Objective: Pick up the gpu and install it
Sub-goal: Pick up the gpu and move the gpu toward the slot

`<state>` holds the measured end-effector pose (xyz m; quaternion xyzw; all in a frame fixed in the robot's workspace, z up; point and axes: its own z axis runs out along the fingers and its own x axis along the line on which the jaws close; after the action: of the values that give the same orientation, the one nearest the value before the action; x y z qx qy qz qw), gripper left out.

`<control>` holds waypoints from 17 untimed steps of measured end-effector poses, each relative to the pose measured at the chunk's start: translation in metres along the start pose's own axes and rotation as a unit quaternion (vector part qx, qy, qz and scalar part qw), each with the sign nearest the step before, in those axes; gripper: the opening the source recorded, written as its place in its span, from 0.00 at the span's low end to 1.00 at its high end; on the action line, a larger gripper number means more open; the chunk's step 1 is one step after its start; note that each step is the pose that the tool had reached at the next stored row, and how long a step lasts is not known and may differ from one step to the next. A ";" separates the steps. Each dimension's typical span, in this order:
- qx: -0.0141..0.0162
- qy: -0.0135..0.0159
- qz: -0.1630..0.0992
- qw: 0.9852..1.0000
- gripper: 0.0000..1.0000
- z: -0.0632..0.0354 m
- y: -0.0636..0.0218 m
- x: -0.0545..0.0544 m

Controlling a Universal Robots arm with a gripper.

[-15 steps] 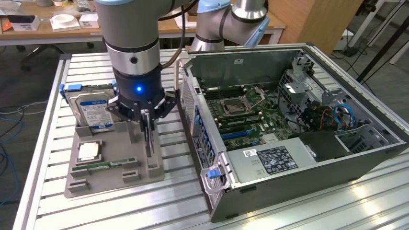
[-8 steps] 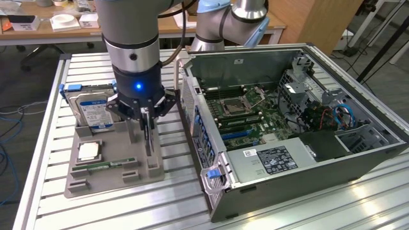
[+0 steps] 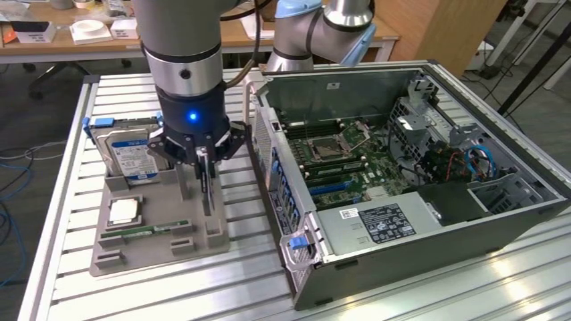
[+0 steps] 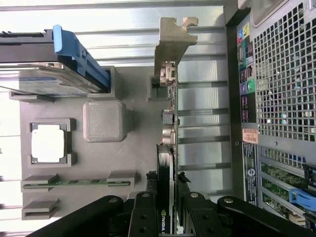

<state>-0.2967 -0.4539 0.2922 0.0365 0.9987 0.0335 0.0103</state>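
Tool (image 3: 204, 162) is set straight above the gpu (image 4: 168, 148) — jaws narrowed onto the card, fingers (image 4: 145, 202) pressed one against each flat face, so the card is judged gripped. Gpu is seen hanging from the gripper above the grey fixture tray (image 3: 152, 231), on the tray side nearest the computer case (image 3: 402, 267). It is already lifted; the lower edge is clear of the tray as far as can be told. Long axis of the card is laid parallel to the case's rear panel, with the silver bracket (image 4: 173, 44) at one end and the grip taken away from that end. The grip is closed across the thin dimension, square to the long axis. Case is placed just beside the tray on the exterior view's right — side panel off, motherboard (image 3: 357, 167) exposed facing up. Hard drive (image 3: 130, 152) is stood in the tray on the other side of the tool, apart from it. Tray and case are both carried on the slatted metal surface (image 3: 178, 294).
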 end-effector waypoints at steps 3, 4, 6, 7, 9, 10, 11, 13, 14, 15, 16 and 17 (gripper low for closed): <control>0.000 0.000 0.000 1.000 0.26 -0.0020 0.0002 0.000; 0.000 0.000 0.000 1.000 0.26 -0.0028 0.0002 0.000; 0.000 0.000 0.000 1.000 0.26 -0.0043 0.0003 0.000; 0.000 0.000 0.000 1.000 0.26 -0.0050 0.0004 0.000; 0.000 0.000 0.000 1.000 0.26 -0.0067 0.0005 0.000; 0.000 0.000 0.000 1.000 0.26 -0.0074 0.0005 0.000; 0.000 0.000 0.000 1.000 0.26 -0.0083 0.0006 0.000; 0.000 0.000 0.000 1.000 0.26 -0.0098 0.0007 0.000; 0.000 0.000 0.000 1.000 0.26 -0.0106 0.0007 0.000; 0.000 0.000 0.000 1.000 0.26 -0.0114 0.0008 0.000; 0.000 0.000 0.000 1.000 0.26 -0.0123 0.0008 0.000; 0.000 0.000 0.000 1.000 0.26 -0.0131 0.0009 0.000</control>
<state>-0.2967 -0.4539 0.3053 0.0364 0.9987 0.0336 0.0103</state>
